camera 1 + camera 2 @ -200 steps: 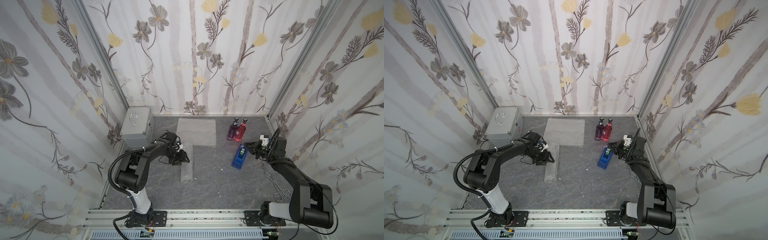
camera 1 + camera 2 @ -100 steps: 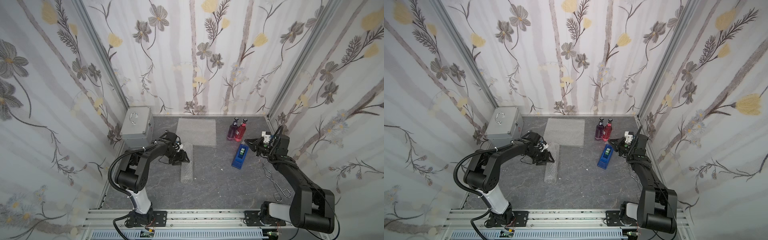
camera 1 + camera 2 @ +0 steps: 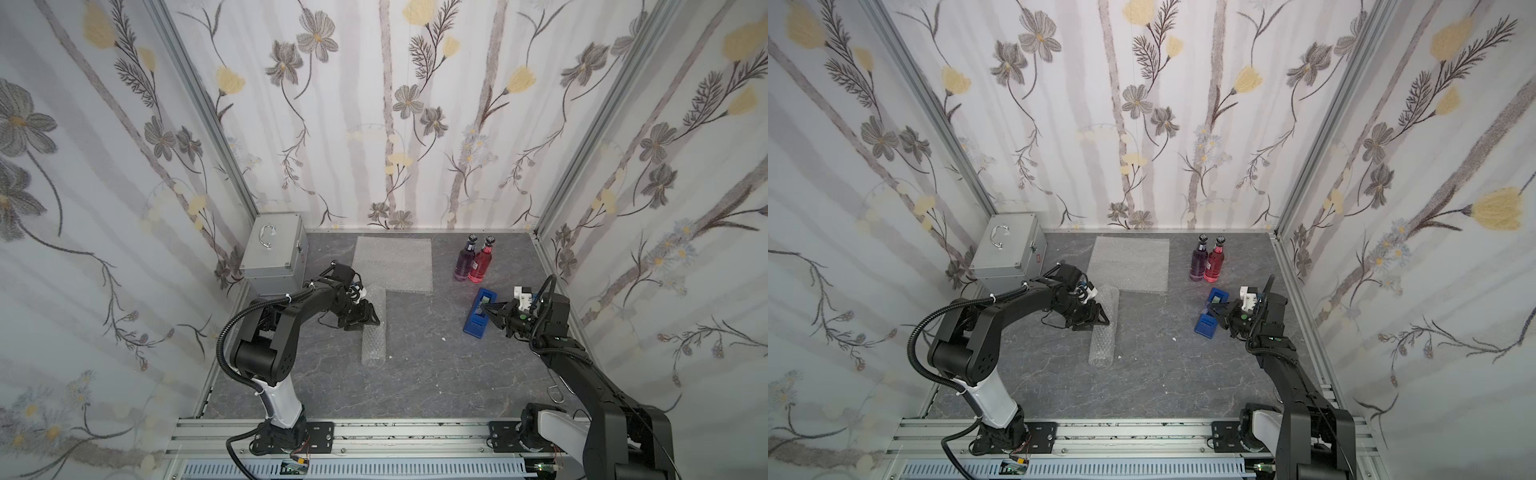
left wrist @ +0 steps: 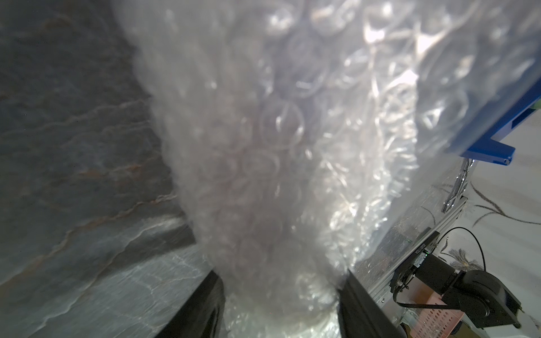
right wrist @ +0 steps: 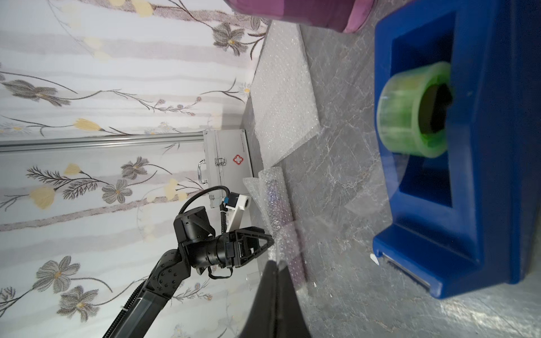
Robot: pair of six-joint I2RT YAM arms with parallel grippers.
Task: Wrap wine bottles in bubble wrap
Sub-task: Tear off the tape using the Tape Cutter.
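Low, L hand (image 3: 369, 321) clamps bubble wrap (image 3: 372, 345)

A silver metal case (image 3: 274, 257) with a curved handle sits in the far left corner of the grey marbled table (image 3: 436, 374); the right wrist view shows a red cross emblem (image 5: 238, 159) on its front. A blue tape dispenser (image 3: 473, 326) lies toward the right side, holding a green roll (image 5: 404, 111), and a strip of clear tape (image 5: 360, 202) stretches out from it. A metal tool with loop handles (image 4: 458, 187) lies by the right edge. A small white scrap (image 3: 444, 338) lies near the dispenser. Floral wallpaper (image 3: 386, 104) covers the three walls, and an aluminium rail (image 3: 395, 432) runs along the near edge.
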